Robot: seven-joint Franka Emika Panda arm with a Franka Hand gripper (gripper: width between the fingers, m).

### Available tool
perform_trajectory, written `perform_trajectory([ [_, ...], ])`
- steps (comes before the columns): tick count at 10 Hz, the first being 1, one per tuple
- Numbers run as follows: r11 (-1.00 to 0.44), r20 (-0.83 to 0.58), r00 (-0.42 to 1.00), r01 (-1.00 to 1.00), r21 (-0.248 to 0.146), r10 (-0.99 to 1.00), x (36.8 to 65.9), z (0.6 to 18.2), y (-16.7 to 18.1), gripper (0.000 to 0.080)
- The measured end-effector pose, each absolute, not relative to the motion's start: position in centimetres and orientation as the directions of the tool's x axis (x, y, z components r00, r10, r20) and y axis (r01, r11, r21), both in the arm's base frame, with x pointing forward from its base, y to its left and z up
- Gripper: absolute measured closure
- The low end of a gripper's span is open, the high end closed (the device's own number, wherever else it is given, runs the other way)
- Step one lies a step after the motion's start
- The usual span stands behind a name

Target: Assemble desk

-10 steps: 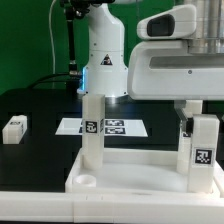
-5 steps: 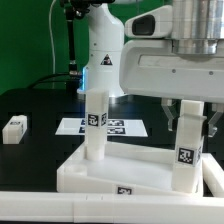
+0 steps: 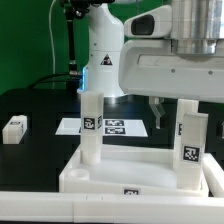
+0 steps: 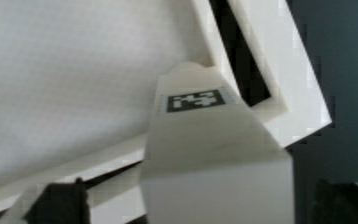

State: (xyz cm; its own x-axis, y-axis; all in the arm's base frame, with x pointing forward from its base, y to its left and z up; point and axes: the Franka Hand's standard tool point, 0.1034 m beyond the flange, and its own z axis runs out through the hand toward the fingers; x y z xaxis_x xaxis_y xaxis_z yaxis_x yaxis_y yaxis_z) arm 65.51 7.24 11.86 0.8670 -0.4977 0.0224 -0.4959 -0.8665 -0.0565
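Desk tabletop panel (image 3: pixel 100 180) is lying flat on the black table (image 3: pixel 40 105), rim up, closest to the camera in the exterior view. Three of the block legs are standing upright in it. The first leg (image 3: pixel 90 135) is at the panel's end on the exterior view's left, and the second and third legs are at the end on the exterior view's right. All have their square markers facing the camera. A fourth leg (image 3: pixel 14 128) is lying loose on the table, well away from the panel toward the exterior view's left. The marker board (image 3: pixel 112 127) sits flat just behind the panel, showing between the standing legs.

The gripper (image 3: pixel 188 108) hangs right over the second leg with its jaws spread wide. One finger (image 3: pixel 157 110) is clearly apart from the leg, so nothing's pinched. The wrist view agrees: the second leg (image 4: pixel 202 130) stands free between the dark fingertips (image 4: pixel 60 200), with the panel's rim right beside it. The robot's white base (image 3: pixel 105 60) is behind the panel.
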Motion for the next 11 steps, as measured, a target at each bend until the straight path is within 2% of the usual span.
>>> perform_trajectory([
  [3,-0.909,0.038,0.91,-0.41,-0.077,-0.414,63.4,16.2,4.6,0.0151],
  [6,-0.926,0.036,0.926,-0.374,-0.057,-0.376,62.3,15.5,-0.4,0.0151],
  [7,-0.924,0.029,0.925,-0.378,-0.051,-0.38,62.3,14.9,-0.7,0.0151],
  [11,-0.926,0.028,0.927,-0.373,-0.052,-0.374,62.2,14.8,-0.3,0.0151],
])
